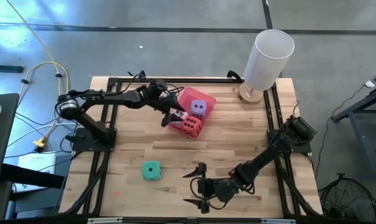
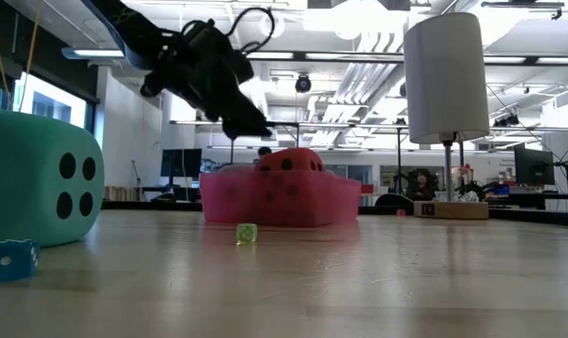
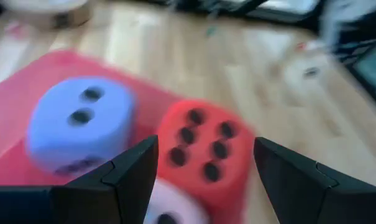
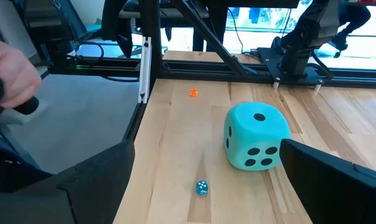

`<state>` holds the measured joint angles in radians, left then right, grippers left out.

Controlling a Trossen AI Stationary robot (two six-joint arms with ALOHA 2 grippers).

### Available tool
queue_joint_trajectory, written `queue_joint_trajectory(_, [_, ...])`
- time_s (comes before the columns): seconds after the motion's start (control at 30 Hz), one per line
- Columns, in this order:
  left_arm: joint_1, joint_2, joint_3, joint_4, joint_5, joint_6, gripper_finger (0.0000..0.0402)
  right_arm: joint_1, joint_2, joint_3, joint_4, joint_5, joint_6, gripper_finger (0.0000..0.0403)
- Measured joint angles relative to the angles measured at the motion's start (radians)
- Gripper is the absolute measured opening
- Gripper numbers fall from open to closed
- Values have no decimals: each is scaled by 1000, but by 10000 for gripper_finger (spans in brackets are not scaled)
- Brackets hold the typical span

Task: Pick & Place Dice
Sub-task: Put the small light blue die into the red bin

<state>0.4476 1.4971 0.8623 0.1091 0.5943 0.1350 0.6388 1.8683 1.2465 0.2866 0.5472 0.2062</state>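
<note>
A pink tray (image 1: 189,98) lies at the table's far middle. In it rests a purple die (image 3: 79,127), and a red die (image 3: 203,146) sits at its near corner, six pips facing up. A pale pink die (image 3: 169,214) shows beside the red one, partly hidden by my left gripper. My left gripper (image 3: 205,142) hovers open above these dice, slanting down, and holds nothing. A teal die (image 4: 256,137) sits on the bare wood near the table's front. My right gripper (image 4: 203,163) stands wide open short of it, nothing between its fingers.
A white cylinder (image 1: 271,56) on a wooden base stands at the far right corner. A tiny blue die (image 4: 201,187), a tiny green one (image 2: 247,233) and a tiny orange one (image 4: 193,93) lie loose on the wood. A person's hand (image 4: 7,74) shows beyond the table's edge.
</note>
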Motion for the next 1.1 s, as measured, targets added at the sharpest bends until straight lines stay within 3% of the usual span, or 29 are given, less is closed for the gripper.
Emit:
queue_joint_trajectory(0.13, [22,-16,1,-57,166,34,258,0,0,0,1,-1,18,394])
queue_joint_trajectory(0.2, [42,-14,1,-121,200,56,258,0,0,0,1,-2,29,394])
queue_joint_trajectory(0.67, [84,-7,-9,-162,198,81,258,-7,0,0,8,-23,34,394])
queue_joint_trajectory(0.9, [79,58,-10,-161,232,144,258,-7,0,0,8,-24,35,394])
queue_joint_trajectory(1.1, [99,72,-10,-145,202,125,258,-6,0,0,8,-26,34,394])
